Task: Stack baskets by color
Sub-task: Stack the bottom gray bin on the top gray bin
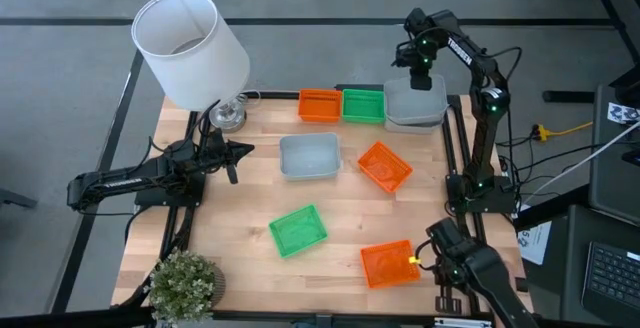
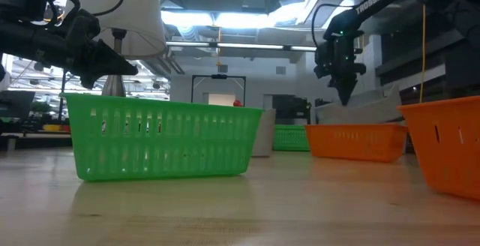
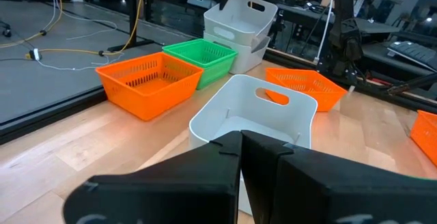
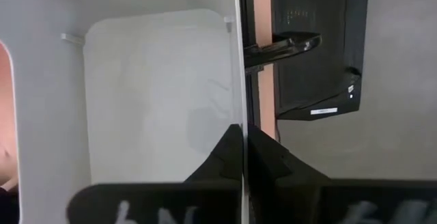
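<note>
- Right gripper (image 1: 424, 76): fingers closed on the rim of the top grey-white basket of the stack (image 1: 414, 105) at the table's far edge. In the right wrist view the closed tips pinch that basket's side wall, one on each side of it.
- Left gripper (image 1: 236, 151): fingers closed and empty, pointing toward the single grey-white basket (image 1: 310, 155), which lies just ahead of the tips near mid-table.
- Layout beyond the left fingertips: an orange basket (image 1: 320, 105) and a green basket (image 1: 363, 106) sit side by side, touching, next to the grey-white stack. A tilted orange basket (image 1: 385, 166) lies beside the single grey-white one. A second green basket (image 1: 298, 230) and another orange basket (image 1: 390, 264) lie nearer the front edge, well apart from both grippers.
- Orientation: the single grey-white basket is upright, mouth up, its long axis running across the table from one arm's side to the other; a handle slot shows in its end wall in the left wrist view. The loose green and orange baskets are turned at angles to the table edge.
- Risks, as judged: closed left fingers descending would push a basket rather than grasp it; a rim grip on thin mesh could slip; skewed baskets may jam instead of nesting; the lampshade (image 1: 190, 48) stands near the left arm and could be struck.
</note>
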Motion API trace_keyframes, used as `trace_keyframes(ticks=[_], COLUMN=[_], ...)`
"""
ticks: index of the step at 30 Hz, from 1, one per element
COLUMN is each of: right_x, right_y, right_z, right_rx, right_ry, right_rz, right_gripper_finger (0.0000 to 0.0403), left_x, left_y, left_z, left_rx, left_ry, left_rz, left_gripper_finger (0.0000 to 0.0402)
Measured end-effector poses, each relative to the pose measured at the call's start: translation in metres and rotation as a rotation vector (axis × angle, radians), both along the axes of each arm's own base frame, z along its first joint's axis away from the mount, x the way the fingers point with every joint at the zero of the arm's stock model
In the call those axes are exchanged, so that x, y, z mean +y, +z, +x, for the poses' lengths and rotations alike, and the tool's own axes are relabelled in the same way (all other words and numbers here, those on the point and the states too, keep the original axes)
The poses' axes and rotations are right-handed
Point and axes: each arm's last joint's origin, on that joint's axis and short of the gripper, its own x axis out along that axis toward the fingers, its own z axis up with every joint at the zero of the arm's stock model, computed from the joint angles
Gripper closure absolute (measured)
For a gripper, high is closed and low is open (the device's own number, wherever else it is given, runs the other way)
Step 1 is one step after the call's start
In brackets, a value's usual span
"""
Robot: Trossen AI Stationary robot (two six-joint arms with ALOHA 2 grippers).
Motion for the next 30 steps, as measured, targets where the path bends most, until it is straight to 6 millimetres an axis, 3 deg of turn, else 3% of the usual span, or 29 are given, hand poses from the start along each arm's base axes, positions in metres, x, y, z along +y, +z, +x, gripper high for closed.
trace_keyframes(ticks=[10, 30], right_x=[-0.009, -0.009], right_y=[-0.019, -0.019], right_z=[0.004, 0.006], right_rx=[0.016, -0.036], right_ry=[-0.002, -0.001], right_rz=[0.03, 0.044], right_gripper_finger=[0.0379, 0.04], left_x=[0.0, 0.0], left_y=[0.0, 0.0], left_z=[0.0, 0.0], left_rx=[0.0, 0.0], left_ry=[0.0, 0.0], left_rz=[0.0, 0.0], left_gripper_finger=[0.0401, 0.0401])
